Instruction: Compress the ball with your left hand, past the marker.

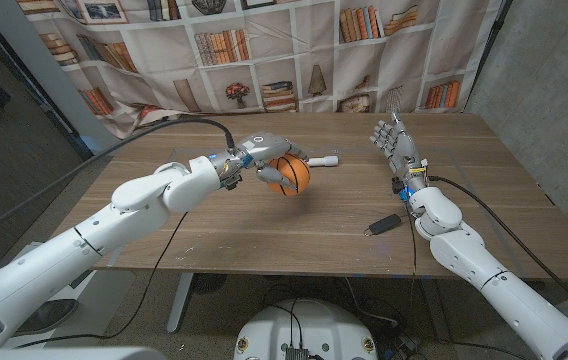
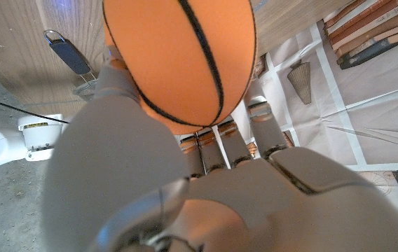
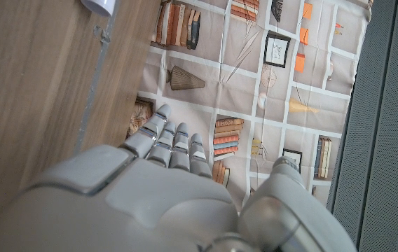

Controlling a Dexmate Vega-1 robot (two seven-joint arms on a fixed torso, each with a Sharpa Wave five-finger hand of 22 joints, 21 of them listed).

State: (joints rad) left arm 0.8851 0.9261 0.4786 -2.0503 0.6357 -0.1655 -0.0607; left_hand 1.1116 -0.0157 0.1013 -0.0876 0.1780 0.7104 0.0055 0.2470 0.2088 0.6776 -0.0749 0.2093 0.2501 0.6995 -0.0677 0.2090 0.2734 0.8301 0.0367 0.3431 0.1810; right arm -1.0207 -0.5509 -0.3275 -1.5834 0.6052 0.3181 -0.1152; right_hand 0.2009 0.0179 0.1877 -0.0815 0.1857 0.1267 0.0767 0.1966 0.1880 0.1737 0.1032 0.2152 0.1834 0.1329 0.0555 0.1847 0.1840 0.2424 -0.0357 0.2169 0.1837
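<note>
Ball (image 1: 289,173) gripped in left hand (image 1: 264,155) | marker (image 1: 326,160) lengthwise left-right | right hand (image 1: 394,145) spread, empty

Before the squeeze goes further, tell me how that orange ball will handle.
The orange ball probably gives softly: it already looks oval in the left hand. Likely light, since it is held above the table. If released, it would likely roll.

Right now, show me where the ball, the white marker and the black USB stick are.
Ball (image 1: 290,173): head view, on its orange front, in the left hand's grip.
White marker (image 1: 324,160): head view, mid-barrel, lying on the table.
Black USB stick (image 1: 384,224): head view, middle of its body.
</note>
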